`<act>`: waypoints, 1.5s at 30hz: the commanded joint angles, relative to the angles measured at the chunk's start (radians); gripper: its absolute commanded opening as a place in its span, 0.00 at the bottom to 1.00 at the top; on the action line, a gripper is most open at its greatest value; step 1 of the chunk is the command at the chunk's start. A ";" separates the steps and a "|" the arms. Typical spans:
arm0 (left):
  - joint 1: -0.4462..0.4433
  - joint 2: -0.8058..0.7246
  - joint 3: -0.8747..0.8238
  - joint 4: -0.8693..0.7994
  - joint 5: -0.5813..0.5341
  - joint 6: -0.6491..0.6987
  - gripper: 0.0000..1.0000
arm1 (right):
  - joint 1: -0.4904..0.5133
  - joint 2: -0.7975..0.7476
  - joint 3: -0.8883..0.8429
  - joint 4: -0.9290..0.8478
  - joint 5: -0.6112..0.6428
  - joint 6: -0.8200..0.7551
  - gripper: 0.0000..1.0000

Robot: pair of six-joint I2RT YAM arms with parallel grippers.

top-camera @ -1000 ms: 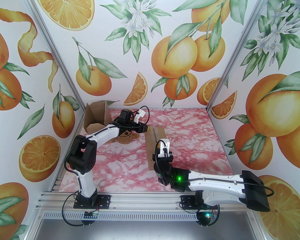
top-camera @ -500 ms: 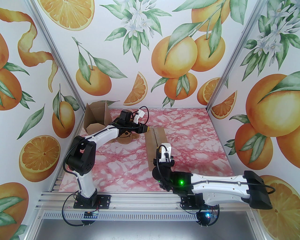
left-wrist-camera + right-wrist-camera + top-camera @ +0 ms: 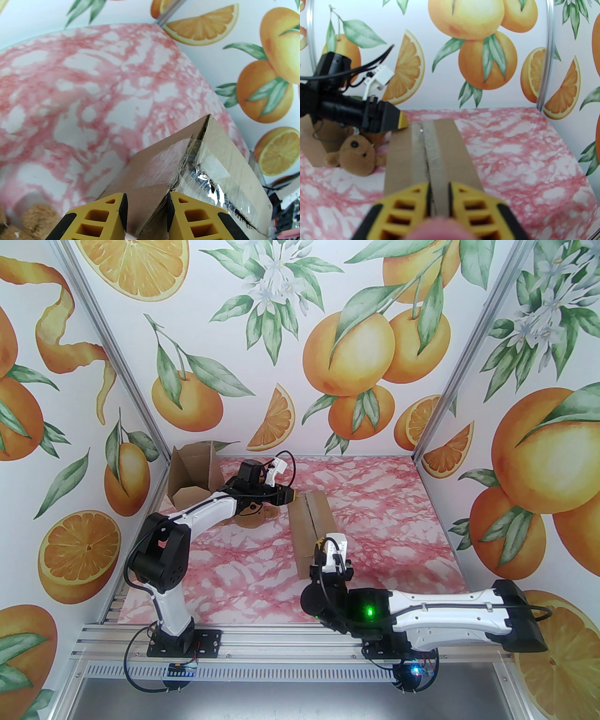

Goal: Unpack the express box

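The express box [image 3: 311, 526] is a long brown carton lying on the pink marbled table, with clear tape along its top seam [image 3: 427, 145]; the tape looks split down the middle. My left gripper [image 3: 291, 495] reaches in level from the left to the box's far left corner [image 3: 164, 164], and its yellow fingers [image 3: 112, 211] are shut on that corner. Over the box's near end, my right gripper [image 3: 438, 185] sits above the seam, shut on a blurred pink thing [image 3: 438, 228] low between its fingers.
A brown teddy bear [image 3: 357, 159] lies on the table left of the box, under the left arm. An opened cardboard carton [image 3: 192, 474] stands in the far left corner. Patterned walls close three sides. Bare table [image 3: 398, 521] spreads to the right.
My right gripper has drawn back along the seam toward the near edge of the table. The left gripper and the box have stayed where they were.
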 commanded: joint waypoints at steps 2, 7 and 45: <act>0.027 0.001 -0.033 -0.032 -0.144 -0.010 0.33 | 0.021 -0.013 0.029 -0.087 0.037 0.055 0.00; 0.028 0.004 -0.031 -0.026 -0.141 -0.011 0.33 | 0.031 -0.010 0.035 -0.137 0.061 0.111 0.00; 0.029 -0.053 -0.039 -0.017 -0.172 -0.031 0.36 | -0.110 -0.178 0.014 -0.550 0.049 0.531 0.00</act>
